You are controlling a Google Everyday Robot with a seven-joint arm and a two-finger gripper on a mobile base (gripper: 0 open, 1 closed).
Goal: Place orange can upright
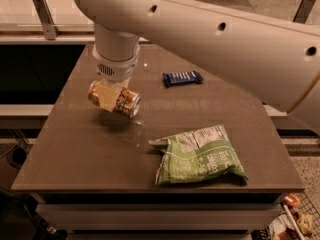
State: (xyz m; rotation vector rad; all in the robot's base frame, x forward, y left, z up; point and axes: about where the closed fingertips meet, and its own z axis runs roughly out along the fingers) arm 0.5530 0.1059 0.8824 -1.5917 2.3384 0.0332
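Note:
The orange can (119, 99) hangs on its side a little above the left half of the brown table (75, 154), its silver end facing right and down. My gripper (111, 95) comes down from the white wrist above and is shut on the can's middle. The can's shadow falls on the table just below it.
A green chip bag (200, 155) lies on the table's front right. A dark blue snack bar (182, 78) lies farther back, right of the wrist. My large white arm (220, 39) spans the top of the view. The table's front edge is near the bottom.

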